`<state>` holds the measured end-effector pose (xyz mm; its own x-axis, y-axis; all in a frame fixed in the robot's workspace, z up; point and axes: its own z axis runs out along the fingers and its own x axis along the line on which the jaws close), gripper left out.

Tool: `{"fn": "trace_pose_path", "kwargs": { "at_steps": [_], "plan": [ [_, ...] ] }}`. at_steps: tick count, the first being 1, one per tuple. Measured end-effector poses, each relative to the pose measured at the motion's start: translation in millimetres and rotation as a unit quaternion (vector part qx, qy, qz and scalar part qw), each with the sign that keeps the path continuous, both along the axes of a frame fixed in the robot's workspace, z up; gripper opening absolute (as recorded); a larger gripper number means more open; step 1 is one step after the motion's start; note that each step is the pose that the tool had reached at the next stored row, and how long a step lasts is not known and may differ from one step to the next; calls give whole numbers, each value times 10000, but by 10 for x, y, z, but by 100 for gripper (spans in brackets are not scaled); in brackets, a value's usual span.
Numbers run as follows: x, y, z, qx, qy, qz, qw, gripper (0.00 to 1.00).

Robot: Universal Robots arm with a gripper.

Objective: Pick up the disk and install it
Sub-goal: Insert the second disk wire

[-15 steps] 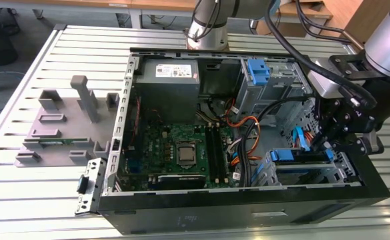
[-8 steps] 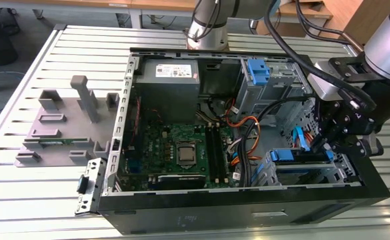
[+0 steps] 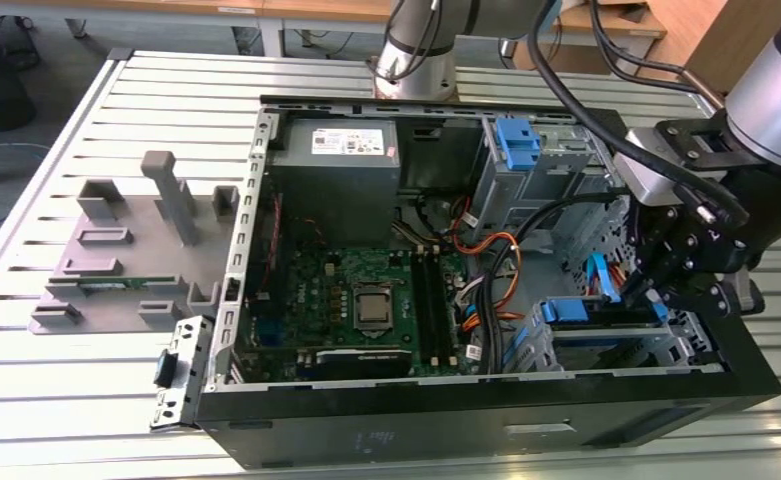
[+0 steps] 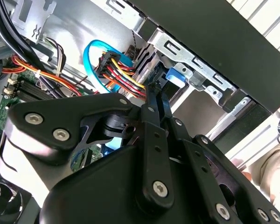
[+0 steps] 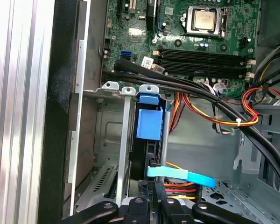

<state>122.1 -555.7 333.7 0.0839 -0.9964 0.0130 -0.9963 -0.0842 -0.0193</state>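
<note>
gripper (image 3: 657, 292) is down inside the open pc case (image 3: 363, 440), at the drive cage (image 5: 113, 140). disk (image 5: 148, 123) sits edge-on in that cage, blue rail showing. fingers look pinched on its rear end.

Open computer case (image 3: 497, 420) lies on the surface (image 3: 43, 400), fixture block (image 3: 130, 260) beside it at the exterior view's left, motherboard (image 3: 350, 300) inside, disk (image 3: 590, 315) seated in drive cage (image 3: 564, 345) at right.
</note>
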Motion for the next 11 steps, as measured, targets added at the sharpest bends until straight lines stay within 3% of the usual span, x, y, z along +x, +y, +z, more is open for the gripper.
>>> {"fn": "trace_pose_path", "kwargs": {
  "at_steps": [11],
  "plan": [
    [0, 0, 19, 1, 0, -101, 9999, 16]
  ]
}}
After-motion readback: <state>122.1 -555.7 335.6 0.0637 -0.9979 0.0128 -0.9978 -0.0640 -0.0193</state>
